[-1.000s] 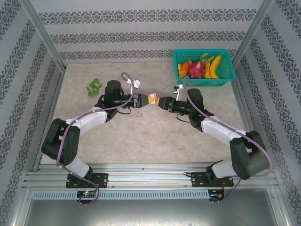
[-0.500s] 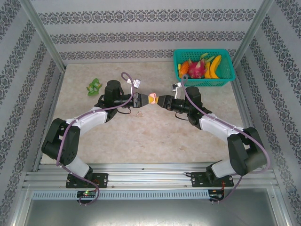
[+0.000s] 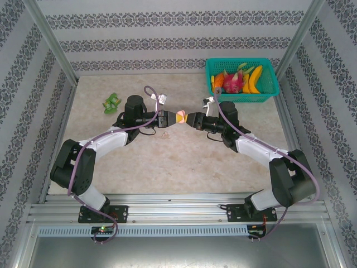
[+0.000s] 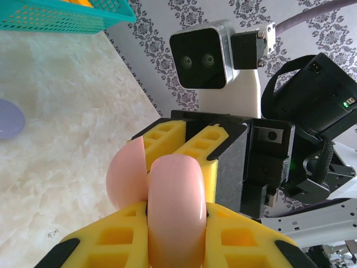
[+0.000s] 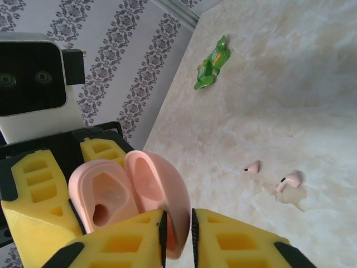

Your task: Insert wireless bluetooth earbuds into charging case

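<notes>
Two pink earbuds (image 5: pixel 290 181) are lying loose on the counter (image 5: pixel 312 84), near the arms' meeting point. Above them, the left pincer (image 4: pixel 175 223) is clamping the pink charging case (image 5: pixel 103 198) by its base half, while the right pincer (image 5: pixel 177 223), nearly closed, is pinching the lid (image 5: pixel 159 190). The opening step seems to be nearing completion. Next, one pincer needs freeing to fetch a bud.

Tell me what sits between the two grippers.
The open pink charging case, held by left gripper and right gripper from opposite sides. Both wrist views show it.
</notes>
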